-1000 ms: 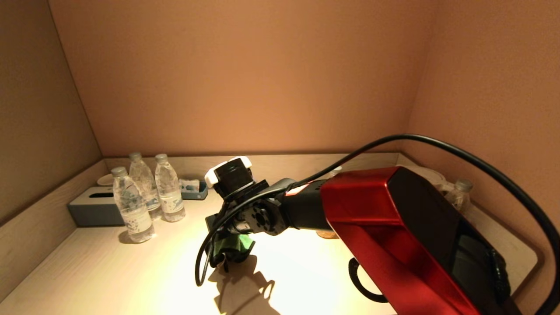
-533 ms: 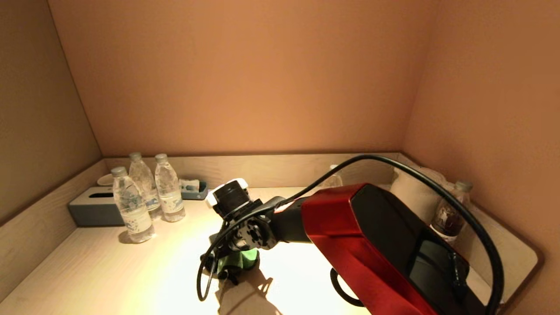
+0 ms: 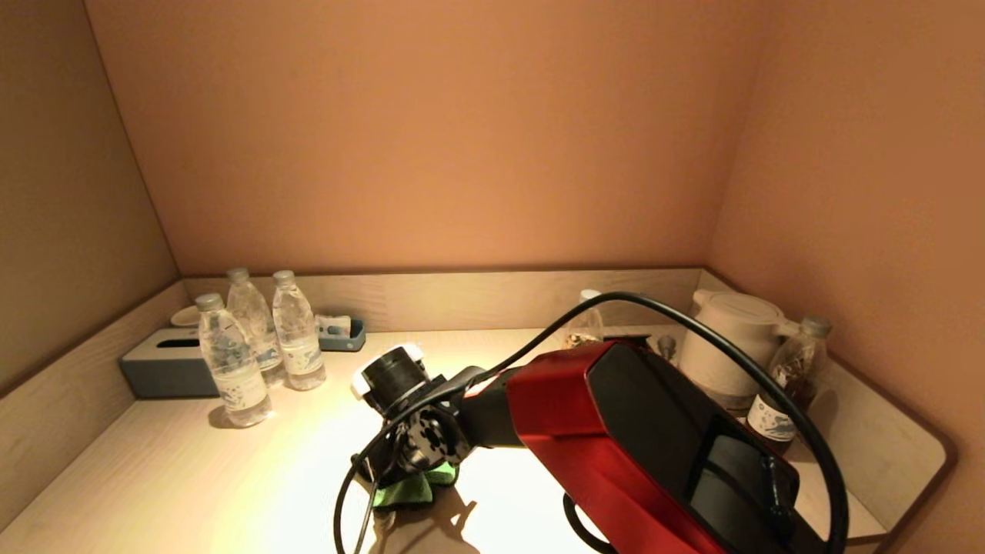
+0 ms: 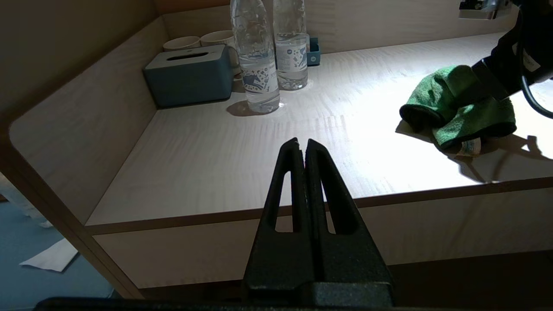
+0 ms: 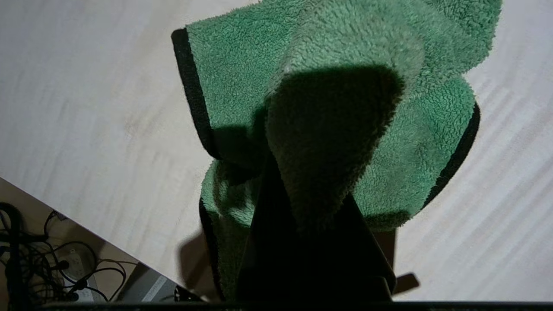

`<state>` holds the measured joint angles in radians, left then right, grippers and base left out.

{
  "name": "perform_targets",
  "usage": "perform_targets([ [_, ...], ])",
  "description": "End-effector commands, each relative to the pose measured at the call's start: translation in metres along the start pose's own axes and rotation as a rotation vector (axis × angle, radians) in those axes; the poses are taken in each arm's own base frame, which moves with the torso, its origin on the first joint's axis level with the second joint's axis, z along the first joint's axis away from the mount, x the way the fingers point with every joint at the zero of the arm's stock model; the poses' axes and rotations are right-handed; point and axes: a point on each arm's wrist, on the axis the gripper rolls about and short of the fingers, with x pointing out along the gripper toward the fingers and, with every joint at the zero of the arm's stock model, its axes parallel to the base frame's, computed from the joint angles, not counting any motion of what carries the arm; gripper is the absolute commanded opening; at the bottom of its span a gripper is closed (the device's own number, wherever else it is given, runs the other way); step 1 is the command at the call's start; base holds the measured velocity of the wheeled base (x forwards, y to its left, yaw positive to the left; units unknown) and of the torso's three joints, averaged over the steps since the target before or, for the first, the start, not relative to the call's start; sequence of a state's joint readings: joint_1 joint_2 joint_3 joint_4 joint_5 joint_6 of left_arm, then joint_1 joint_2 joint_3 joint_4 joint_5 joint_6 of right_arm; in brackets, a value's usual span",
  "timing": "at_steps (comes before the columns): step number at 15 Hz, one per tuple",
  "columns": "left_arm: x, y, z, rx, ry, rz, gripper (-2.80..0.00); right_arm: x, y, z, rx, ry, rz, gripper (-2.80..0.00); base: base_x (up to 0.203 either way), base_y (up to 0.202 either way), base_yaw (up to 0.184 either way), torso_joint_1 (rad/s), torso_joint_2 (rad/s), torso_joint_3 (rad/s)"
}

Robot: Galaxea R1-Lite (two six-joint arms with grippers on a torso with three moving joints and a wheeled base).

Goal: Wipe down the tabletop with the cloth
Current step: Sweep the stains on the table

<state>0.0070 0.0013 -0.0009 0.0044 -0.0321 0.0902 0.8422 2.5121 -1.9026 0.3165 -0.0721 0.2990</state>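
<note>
Room lies left of your right gripper (image 3: 400,473), clamped on the green cloth (image 3: 412,486) near the tabletop (image 3: 192,477) front edge; left gripper (image 4: 301,149) pinched closed below that edge.

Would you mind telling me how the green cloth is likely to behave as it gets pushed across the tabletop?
The green cloth looks floppy: it drapes in folds over the right hand. Its fleecy pile probably drags rather than slides. It seems light, so it will likely bunch.
</note>
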Motion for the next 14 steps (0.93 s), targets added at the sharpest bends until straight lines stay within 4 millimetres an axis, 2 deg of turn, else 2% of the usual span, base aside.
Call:
perform_targets([
  [1, 0.000, 0.000, 0.000, 0.000, 0.000, 0.001, -2.80, -0.001, 0.002, -0.004, -0.004, 0.032, -0.006, -2.80, 0.000, 0.000, 0.000, 0.000, 0.00, 0.000],
  [5, 0.000, 0.000, 0.000, 0.000, 0.000, 0.001, -2.80, 0.000, 0.016, -0.019, -0.042, 0.113, -0.005, -2.80, 0.000, 0.000, 0.000, 0.000, 0.00, 0.000],
  [12, 0.000, 0.000, 0.000, 0.000, 0.000, -0.001, -2.80, 0.002, 0.024, -0.019, -0.063, 0.103, 0.015, -2.80, 0.000, 0.000, 0.000, 0.000, 0.00, 0.000],
  [14, 0.000, 0.000, 0.000, 0.000, 0.000, -0.001, -2.80, 0.008, 0.027, -0.017, -0.073, 0.074, 0.040, -2.80, 0.000, 0.000, 0.000, 0.000, 0.00, 0.000],
])
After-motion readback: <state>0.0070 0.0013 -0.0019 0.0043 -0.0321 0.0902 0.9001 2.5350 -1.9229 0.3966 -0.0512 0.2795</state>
